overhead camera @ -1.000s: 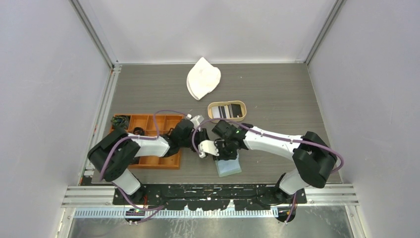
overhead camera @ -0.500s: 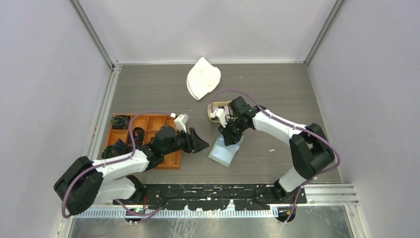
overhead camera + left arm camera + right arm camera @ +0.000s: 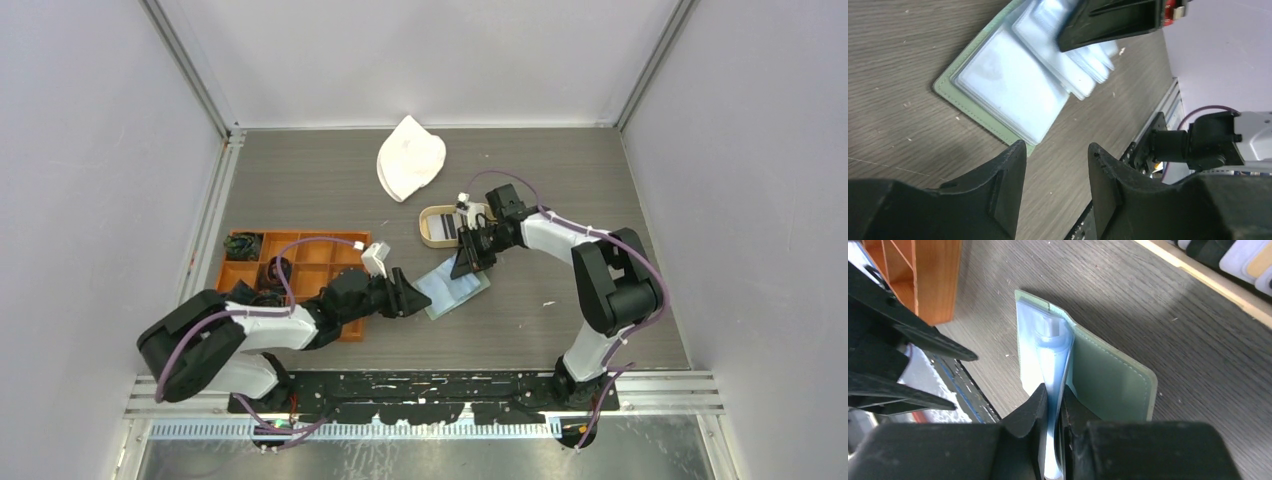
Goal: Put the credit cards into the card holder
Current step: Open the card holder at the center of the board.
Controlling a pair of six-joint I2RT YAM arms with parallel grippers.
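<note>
Top external view: card holder (image 3: 450,292) lies open at centre, unpinned.
Your left gripper (image 3: 408,298) stands half-open and empty just beside it; your right gripper (image 3: 466,266) pinches its clear pocket leaves (image 3: 1040,355). Pull now and the whole holder may drag, or the leaves may slip.

Holds black two-finger left gripper (image 3: 413,297) low, jaws parted, empty; pinches clear sleeves of sage-green bifold card holder (image 3: 1113,385) with black right gripper (image 3: 1052,391).
</note>
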